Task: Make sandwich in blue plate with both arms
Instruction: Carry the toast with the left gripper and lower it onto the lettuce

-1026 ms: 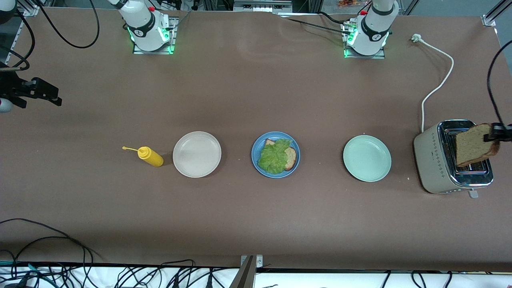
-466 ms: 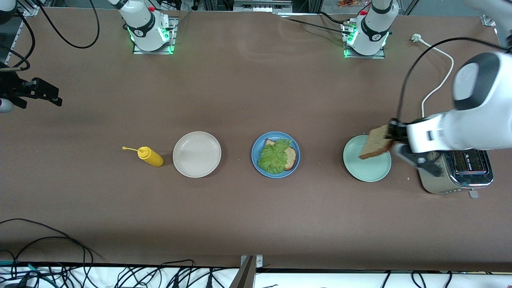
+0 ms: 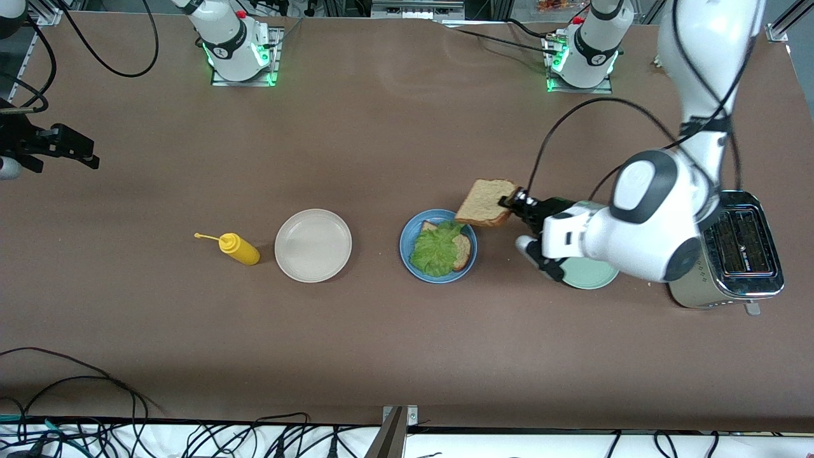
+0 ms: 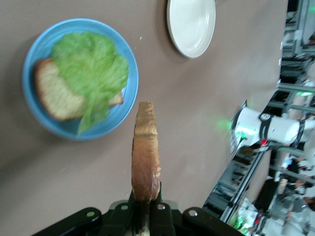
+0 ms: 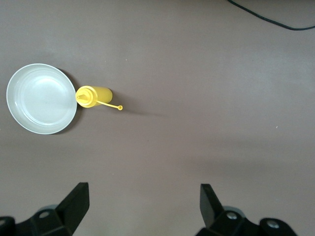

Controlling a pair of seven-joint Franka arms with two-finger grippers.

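Front view, mustard bottle (image 3: 239, 249), beige plate (image 3: 313, 245), toaster (image 3: 731, 257)

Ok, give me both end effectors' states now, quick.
Left end effector: shut on the bread slice, over the blue plate's edge.
Right end effector: open, holding nothing.

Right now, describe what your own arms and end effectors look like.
Both arms are glossy white with rounded jointed segments and dark grey joint caps. The left arm has black cables looping along it. Both bases glow green and carry a red button. The left end effector is black with two slim fingers. The right end effector shows two black wedge-shaped fingers on a black body with silver screws.
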